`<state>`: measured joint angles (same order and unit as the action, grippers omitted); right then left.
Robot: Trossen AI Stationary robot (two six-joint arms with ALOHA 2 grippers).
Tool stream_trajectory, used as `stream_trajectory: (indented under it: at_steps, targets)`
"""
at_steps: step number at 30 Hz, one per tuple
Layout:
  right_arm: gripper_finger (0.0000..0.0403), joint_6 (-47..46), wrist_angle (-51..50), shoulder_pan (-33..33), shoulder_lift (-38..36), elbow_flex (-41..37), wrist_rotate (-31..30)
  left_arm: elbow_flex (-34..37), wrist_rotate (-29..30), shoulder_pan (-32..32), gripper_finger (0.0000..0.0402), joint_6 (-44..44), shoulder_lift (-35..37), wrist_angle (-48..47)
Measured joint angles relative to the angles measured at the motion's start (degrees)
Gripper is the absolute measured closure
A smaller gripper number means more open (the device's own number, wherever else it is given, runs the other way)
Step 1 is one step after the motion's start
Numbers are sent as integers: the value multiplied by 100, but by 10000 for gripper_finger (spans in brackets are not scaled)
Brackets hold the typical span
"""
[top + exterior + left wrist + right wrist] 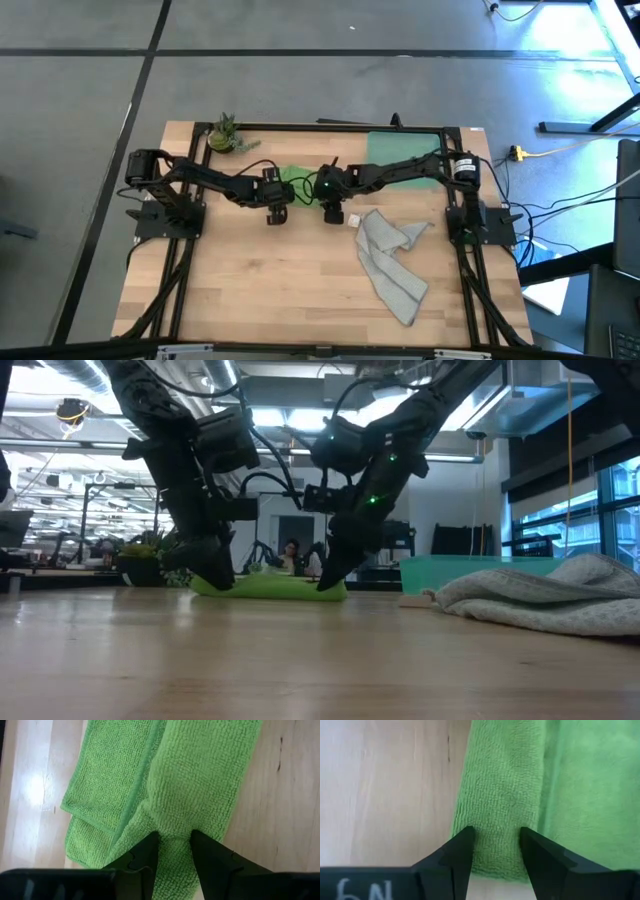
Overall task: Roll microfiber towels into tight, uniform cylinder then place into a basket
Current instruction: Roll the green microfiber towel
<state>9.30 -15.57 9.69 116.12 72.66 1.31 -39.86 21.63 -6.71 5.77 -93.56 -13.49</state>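
The lime green towel (297, 178) lies partly folded on the table at the far middle, and shows in the low view (268, 586) as a low strip. My left gripper (277, 210) is part open at its left end and my right gripper (331, 208) at its right end. The light grey towel (392, 258) lies crumpled on the table at the right. The teal basket (405, 148) stands at the far right, beyond the right arm. My left gripper has a thick raised fold of the green towel (175, 836) between its two fingers (148, 851), several layers, coming from above and pointing down. The towel rests on the table. My right gripper has a rolled or folded edge strip of the green towel (496, 840) between its two fingers (461, 851), coming from above and pointing down, close to the strip's end. The towel rests on the table.
A small potted plant (224, 135) stands at the far left corner. Bare wood lies toward the near edge and the left (250, 290). People and desks show in the room behind in the low view.
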Motion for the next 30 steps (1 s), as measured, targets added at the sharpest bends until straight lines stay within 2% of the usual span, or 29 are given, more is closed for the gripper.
stream_trajectory:
  at_steps: [14, 16, 19, 27, 30]
  targets:
    - [238, -22, -173, -37, 196, 28, 41, -13, 111, 502, 284, -886, 13, -494]
    - [238, -20, -221, -73, 196, 28, 194, -13, 109, 632, 284, -1079, 13, -529]
    - [237, -17, -281, -172, 200, 20, 498, -13, 21, 850, 284, -1319, 20, -561]
    - [237, -7, -446, -529, 200, 15, 617, -43, -168, 1475, 284, -2152, 63, -618]
    - [237, -9, -481, -660, 200, 15, 651, -95, -415, 1747, 284, -2377, 103, -655]
